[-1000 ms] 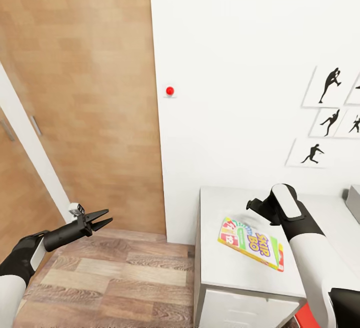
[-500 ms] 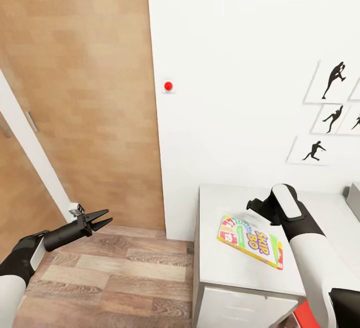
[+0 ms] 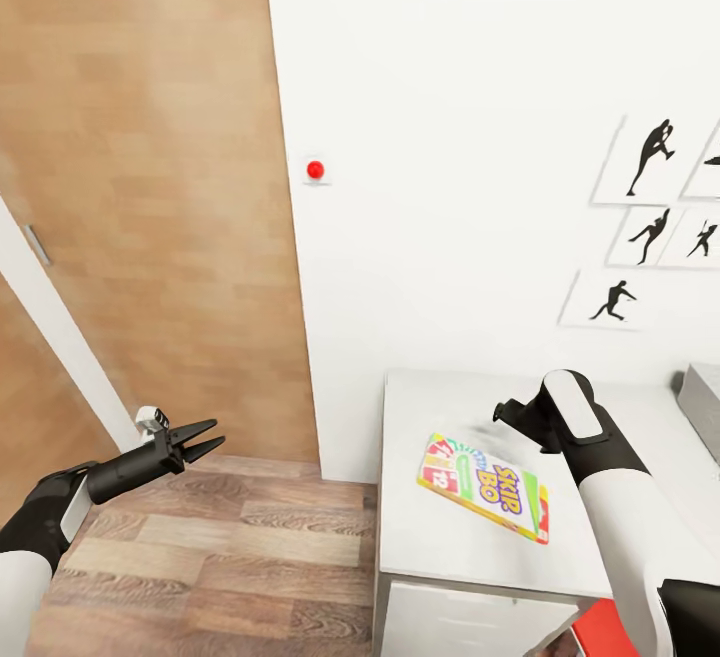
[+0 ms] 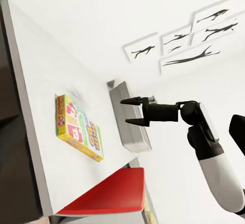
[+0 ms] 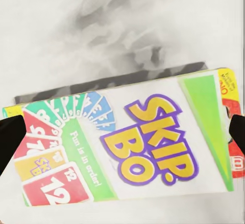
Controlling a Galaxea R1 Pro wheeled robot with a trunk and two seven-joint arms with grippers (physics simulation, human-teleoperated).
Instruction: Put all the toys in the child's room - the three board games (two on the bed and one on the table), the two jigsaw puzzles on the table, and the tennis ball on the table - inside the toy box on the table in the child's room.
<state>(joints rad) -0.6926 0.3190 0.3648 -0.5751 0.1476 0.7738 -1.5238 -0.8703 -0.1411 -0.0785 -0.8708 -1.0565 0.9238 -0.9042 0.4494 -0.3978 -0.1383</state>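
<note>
One board game [image 3: 484, 487] lies flat mid-table [image 3: 430, 547], bare white top all round. Right claw [image 4: 130, 112] hangs above it, spread; left claw [image 3: 203, 438] apart over wood floor [image 3: 200, 557].

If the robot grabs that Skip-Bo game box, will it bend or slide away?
The Skip-Bo box looks like a thin flat printed carton, so it is probably stiff and light. It lies flat on the smooth white table, so a push would likely make it slide, not roll. The right gripper hangs open above it.
</note>
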